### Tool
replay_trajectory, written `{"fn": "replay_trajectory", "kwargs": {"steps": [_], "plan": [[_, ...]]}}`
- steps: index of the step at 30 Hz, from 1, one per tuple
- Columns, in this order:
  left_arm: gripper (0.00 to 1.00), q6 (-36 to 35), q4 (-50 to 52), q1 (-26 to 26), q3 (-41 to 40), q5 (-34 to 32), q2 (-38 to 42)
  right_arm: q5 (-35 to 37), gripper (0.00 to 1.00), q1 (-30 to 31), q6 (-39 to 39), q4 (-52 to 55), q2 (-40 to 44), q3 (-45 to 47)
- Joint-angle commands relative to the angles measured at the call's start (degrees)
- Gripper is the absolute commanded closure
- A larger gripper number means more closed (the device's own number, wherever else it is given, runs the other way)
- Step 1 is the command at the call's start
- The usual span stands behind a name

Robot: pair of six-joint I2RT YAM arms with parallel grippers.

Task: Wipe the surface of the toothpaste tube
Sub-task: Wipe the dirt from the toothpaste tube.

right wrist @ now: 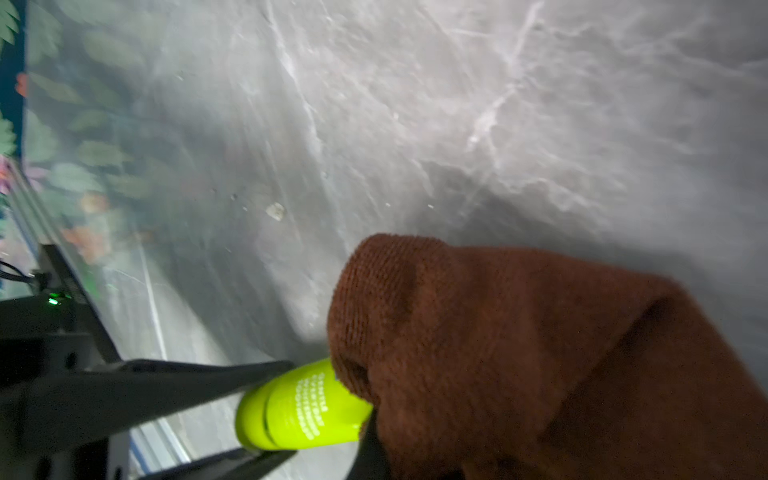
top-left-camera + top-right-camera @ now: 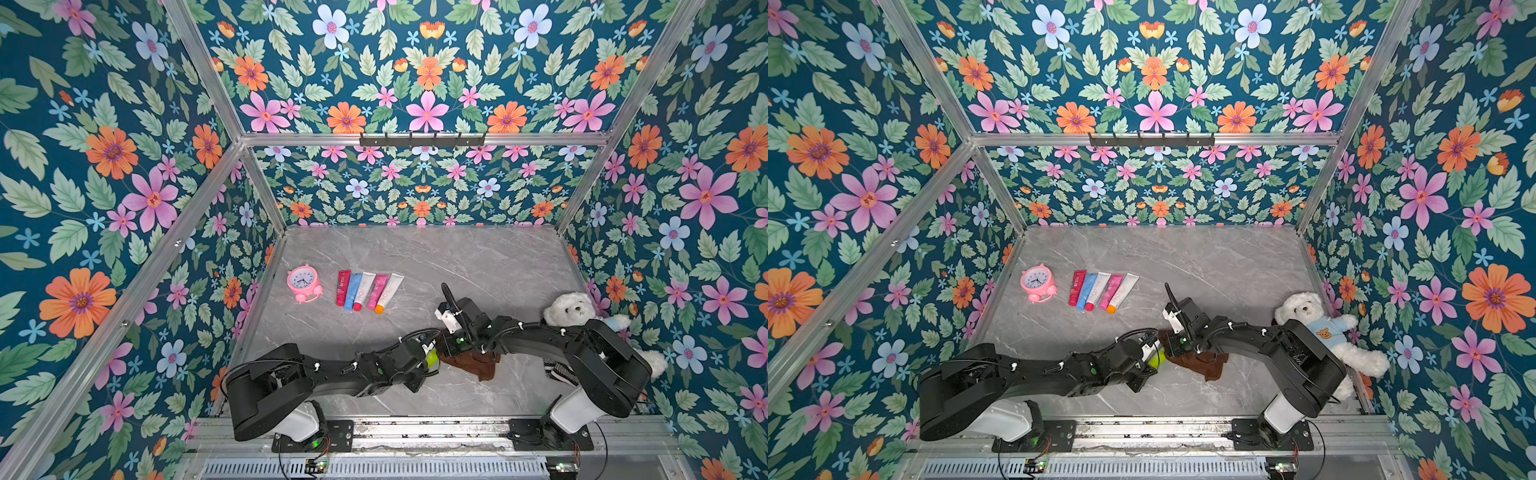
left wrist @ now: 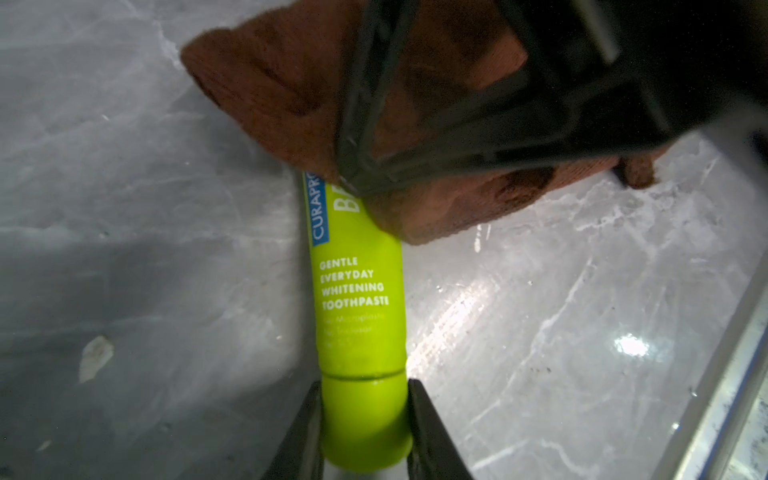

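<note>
The toothpaste tube (image 3: 359, 299) is lime green with white lettering. My left gripper (image 3: 365, 388) is shut on its cap end and holds it just above the grey marble table (image 2: 415, 257). A brown cloth (image 3: 282, 83) is draped over the tube's far end, and my right gripper (image 3: 357, 178) is shut on that cloth. In the right wrist view the tube (image 1: 303, 409) sticks out from under the cloth (image 1: 498, 353), between the left gripper's fingers (image 1: 208, 378). In both top views the two grippers meet near the table's front middle, over tube (image 2: 432, 357) and cloth (image 2: 473, 363).
A pink alarm clock (image 2: 304, 283) and a row of several other tubes (image 2: 368, 291) lie at the back left. A white teddy bear (image 2: 571, 309) leans on the right wall behind the right arm. Flowered walls close in three sides.
</note>
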State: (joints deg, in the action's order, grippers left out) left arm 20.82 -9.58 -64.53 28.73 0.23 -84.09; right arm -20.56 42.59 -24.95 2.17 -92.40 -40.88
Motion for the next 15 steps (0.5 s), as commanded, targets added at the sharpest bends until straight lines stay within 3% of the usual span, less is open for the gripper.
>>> {"fn": "replay_trajectory", "kwargs": {"steps": [1,5,11,15], "plan": [[1.0,-1.37,-0.8,0.1,-0.25,-0.79,-0.5,-17.63,1.0,2.06,-3.74,2.85,-1.49,1.67],[1.0,-1.13,-0.84,0.11,-0.84,-1.19,0.65,-14.23,1.0,-1.46,-2.51,5.5,0.29,3.05],[1.0,-0.95,-0.93,0.08,-1.31,-1.61,1.48,-5.23,1.0,-12.65,1.22,12.07,3.77,2.36],[1.0,-0.83,-0.9,0.1,-1.48,-1.64,2.02,4.66,1.0,-13.43,3.33,18.53,5.41,-2.2]]}}
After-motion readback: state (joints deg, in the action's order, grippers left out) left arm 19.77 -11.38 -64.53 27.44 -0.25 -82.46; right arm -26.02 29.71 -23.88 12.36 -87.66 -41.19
